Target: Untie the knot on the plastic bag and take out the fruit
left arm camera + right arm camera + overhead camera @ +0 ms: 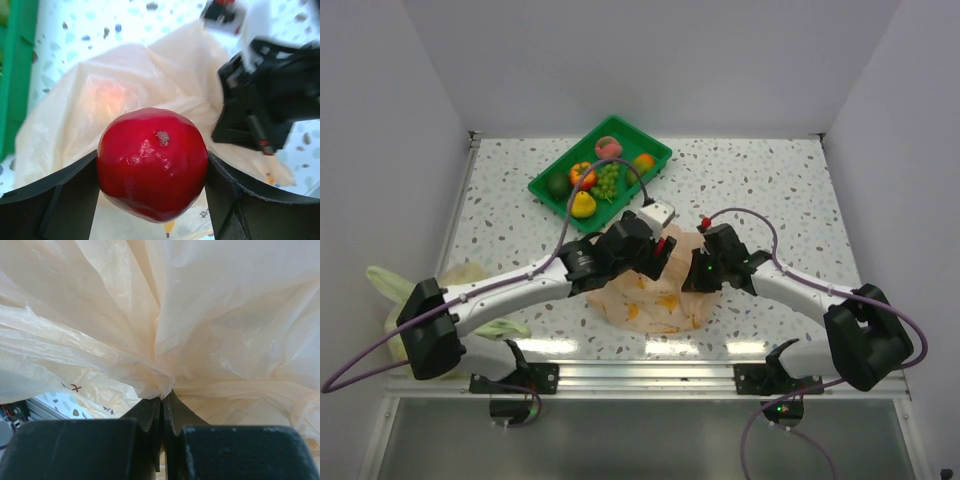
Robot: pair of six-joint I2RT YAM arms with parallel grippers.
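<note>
**Red fruit gripped, tray run ahead**

Closest to the near edge, a yellow-green bag [392, 285] lies slumped by the left arm's base, well apart from the work. Just beyond the bases, the pale orange plastic bag [650, 300] sits crumpled on the speckled table [790, 200], with both arms bent in over it. The right gripper [162, 407] has its jaws closed tight on a gathered fold of the film, pinning the bag. The left gripper [152, 167] is clamped on a glossy red fruit [152, 162], one finger at each side. The fruit sits above the film, not wrapped in it. I can't pick out a knot anywhere, and the mouth looks open to me.

By my reckoning, the step in hand is carrying this fruit out to the tray. I'd lift straight up first so the film doesn't drag along, with the right side holding the bag down. I wouldn't squeeze harder, since the skin looks slick and round and could squirt free.

Farther back, the green tray [548, 186] sits at an angle, holding a peach [609, 147], a grape bunch [608, 181] and other pieces. It is fairly full, so the drop spot needs choosing. The left arm's purple cable [620, 165] loops over its near side. Between bag and tray is open table, but the back wall stands just behind the tray, so overshooting has little room.
</note>
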